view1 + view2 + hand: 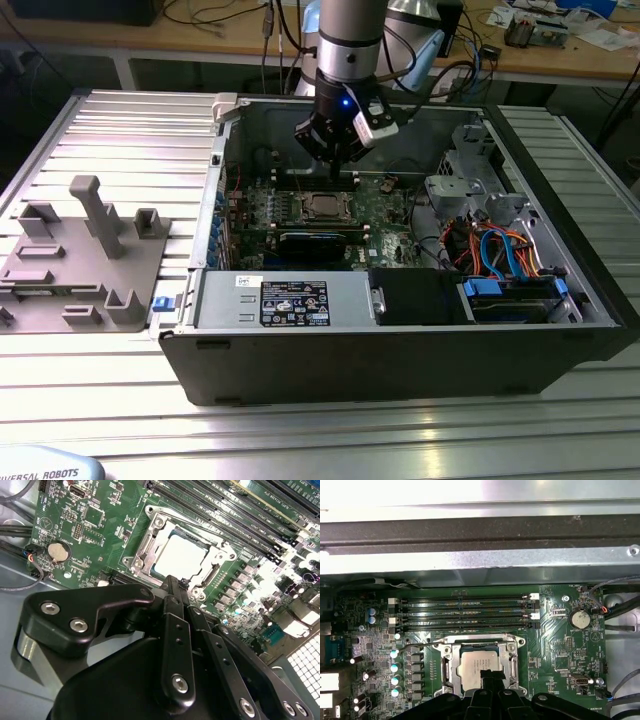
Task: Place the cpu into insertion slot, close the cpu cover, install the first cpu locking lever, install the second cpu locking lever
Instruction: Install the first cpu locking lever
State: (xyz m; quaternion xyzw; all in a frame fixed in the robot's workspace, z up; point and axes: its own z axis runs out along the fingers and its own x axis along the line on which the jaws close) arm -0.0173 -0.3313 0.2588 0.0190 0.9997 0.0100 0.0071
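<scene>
The cpu (322, 206) lies flat in the insertion slot on the green motherboard (385, 205), its silver-grey top showing in both wrist views (179, 557) (476, 662). The cpu cover (445, 664) (145, 547), a silvery frame, lies down around it. A thin wire lever (420, 643) runs along one edge of the socket, its end sticking out past the frame. My gripper (341, 165) (175, 582) (490, 674) hangs above the board, its black fingers pressed together with nothing between them. The tips sit over one edge of the cpu.
Long black memory slots (465, 611) run beside the socket, and a coin battery (578, 618) lies near them. The open computer case (400, 370) walls in the board, with a drive cage and coloured cables (500, 250) at the exterior view's right. A grey fixture (85, 255) sits on the table at its left.
</scene>
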